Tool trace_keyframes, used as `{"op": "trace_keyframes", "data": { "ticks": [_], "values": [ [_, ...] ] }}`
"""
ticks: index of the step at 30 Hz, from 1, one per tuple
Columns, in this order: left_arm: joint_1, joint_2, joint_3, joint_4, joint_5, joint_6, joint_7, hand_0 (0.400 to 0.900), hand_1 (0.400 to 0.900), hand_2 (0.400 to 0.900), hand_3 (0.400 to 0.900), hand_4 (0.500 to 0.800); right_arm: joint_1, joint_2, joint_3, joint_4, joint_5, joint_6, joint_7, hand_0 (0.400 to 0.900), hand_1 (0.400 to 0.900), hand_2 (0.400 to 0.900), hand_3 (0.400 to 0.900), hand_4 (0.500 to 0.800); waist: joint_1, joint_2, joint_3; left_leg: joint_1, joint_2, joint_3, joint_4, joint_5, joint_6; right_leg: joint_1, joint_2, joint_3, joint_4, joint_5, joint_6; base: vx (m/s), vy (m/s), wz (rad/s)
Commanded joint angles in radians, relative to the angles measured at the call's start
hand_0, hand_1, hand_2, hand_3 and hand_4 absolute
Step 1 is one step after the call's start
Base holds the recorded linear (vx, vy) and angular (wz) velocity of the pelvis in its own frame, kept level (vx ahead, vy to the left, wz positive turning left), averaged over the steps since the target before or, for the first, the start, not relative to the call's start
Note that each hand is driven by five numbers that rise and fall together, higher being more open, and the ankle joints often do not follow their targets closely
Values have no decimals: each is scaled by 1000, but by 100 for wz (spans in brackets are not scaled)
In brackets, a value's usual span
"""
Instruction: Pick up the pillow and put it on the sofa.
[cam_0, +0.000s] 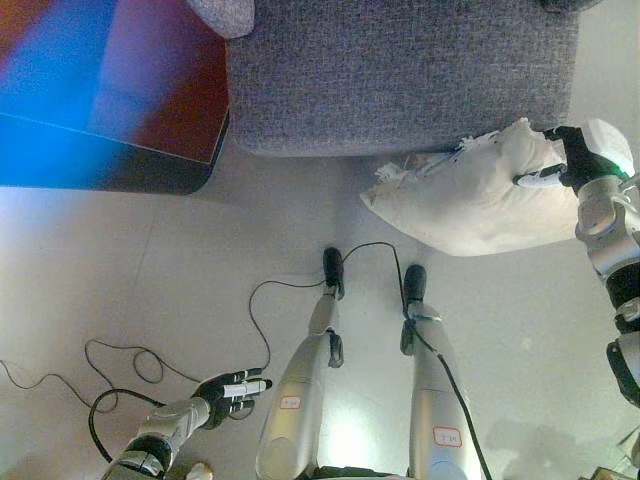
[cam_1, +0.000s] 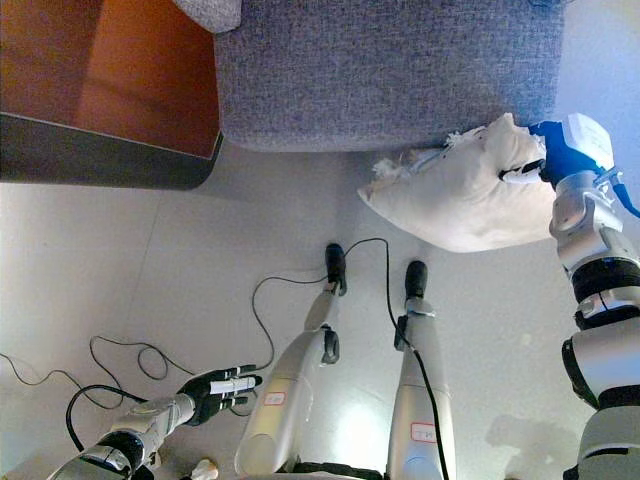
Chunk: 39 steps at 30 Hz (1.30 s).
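A cream fringed pillow (cam_0: 475, 198) rests on the floor in front of the grey sofa (cam_0: 400, 70), its upper edge at the sofa's front edge. My right hand (cam_0: 572, 160) is open at the pillow's right end, fingers spread; it also shows in the right eye view (cam_1: 545, 160). My left hand (cam_0: 232, 390) hangs low at the lower left, fingers relaxed and holding nothing, far from the pillow.
A dark wooden side table (cam_1: 110, 100) stands left of the sofa. A second grey cushion (cam_0: 222, 14) shows at the top edge. The floor (cam_0: 150, 270) is pale.
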Motion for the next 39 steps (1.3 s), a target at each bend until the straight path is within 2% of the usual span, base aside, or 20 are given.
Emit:
{"op": "trace_keyframes", "data": {
  "ticks": [1, 2, 5, 12, 25, 30, 36, 39],
  "values": [
    [97, 7, -49, 33, -11, 8, 14, 900, 900, 900, 900, 800, -147, -103, 68, -84, 72, -28, 56, 637, 637, 637, 637, 642, 20, 40, 27, 44, -10, -17, 21, -111, -56, 109, -18, -35, -312, 171, 67, 0, 0, 0],
    [97, 7, -50, 31, -15, 6, 19, 900, 900, 900, 900, 800, -147, -102, 67, -89, 72, -31, 70, 400, 400, 400, 400, 500, 20, 39, 27, 41, -9, -17, 22, -112, -57, 106, -18, -35, -309, 170, 66, 0, 0, 0],
    [97, 12, -50, 37, -16, -1, 17, 900, 900, 900, 900, 800, -157, -105, 76, -87, 71, -33, 99, 400, 400, 400, 400, 500, 22, 38, 27, 40, -9, -17, 25, -112, -57, 104, -18, -38, -306, 169, 66, -3, -1, -1],
    [121, 5, -41, 47, -15, -34, 9, 900, 900, 900, 900, 800, -129, -117, 44, -97, 93, -51, 66, 400, 400, 400, 400, 500, 19, 38, 27, 50, -7, -15, 24, -113, -58, 110, -17, -43, -303, 167, 65, -3, 6, -3],
    [132, 9, -28, 65, 3, -52, -12, 900, 900, 900, 900, 800, -117, -121, 38, -100, 89, -91, 94, 400, 400, 400, 400, 500, 18, 23, 27, 99, 1, -9, 22, -120, -58, 156, -18, -59, -307, 162, 61, 0, 0, 0],
    [140, 11, -19, 73, 20, -56, -12, 900, 900, 900, 900, 800, -97, -116, 35, -130, 96, -132, 131, 400, 400, 400, 400, 500, 17, 3, 27, 151, 3, -9, 19, -131, -58, 210, -20, -70, -320, 161, 59, 20, -11, 4],
    [160, 28, 10, 92, 55, -70, -29, 900, 900, 900, 900, 800, -61, -116, 44, -198, 78, -208, 194, 400, 400, 400, 400, 500, 16, -47, 20, 267, 9, -7, 10, -154, -61, 335, -19, -87, -354, 159, 59, 39, -21, 6],
    [175, 42, 24, 99, 77, -70, -44, 900, 900, 900, 900, 800, -47, -118, 54, -247, 73, -217, 219, 400, 400, 400, 400, 500, 22, -78, -10, 300, 15, -5, 0, -159, -63, 379, -16, -96, -382, 167, 62, 60, -34, 2]
  ]
}}
